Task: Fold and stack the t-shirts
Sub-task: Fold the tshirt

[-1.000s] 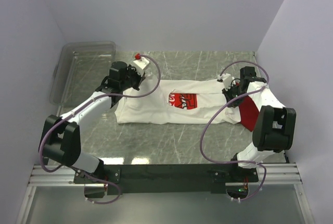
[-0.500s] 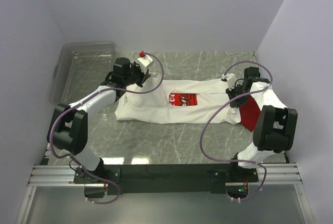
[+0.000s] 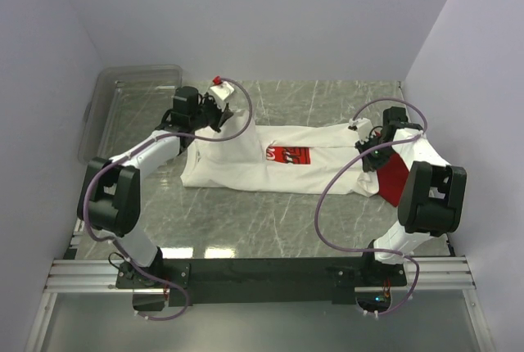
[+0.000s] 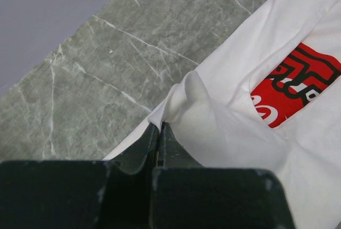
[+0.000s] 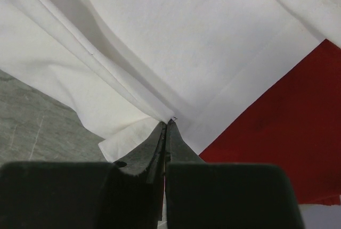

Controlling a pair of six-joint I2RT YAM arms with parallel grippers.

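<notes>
Here, the white t-shirt lies as a long, folded band across the middle of the table, running from 9 o'clock to 3 o'clock. Its cotton is soft and matte, with shallow creases. The red square print, with white and black lettering, sits near the band's centre, towards its 12 o'clock edge. The left pincer is pressed together on a small peaked fold of white cloth at the shirt's 10 o'clock corner, lifting it off the stone. The right pincer is likewise closed, nipping a hemmed white edge at the shirt's 3 o'clock end. Just beside that grip, the red t-shirt lies flat and smooth at 3 o'clock on the table, partly covered by the white cloth and by the right arm. The table surface is grey-green marble with pale, thin veins. A clear plastic bin, rectangular with rounded corners, stands at 10 o'clock.
</notes>
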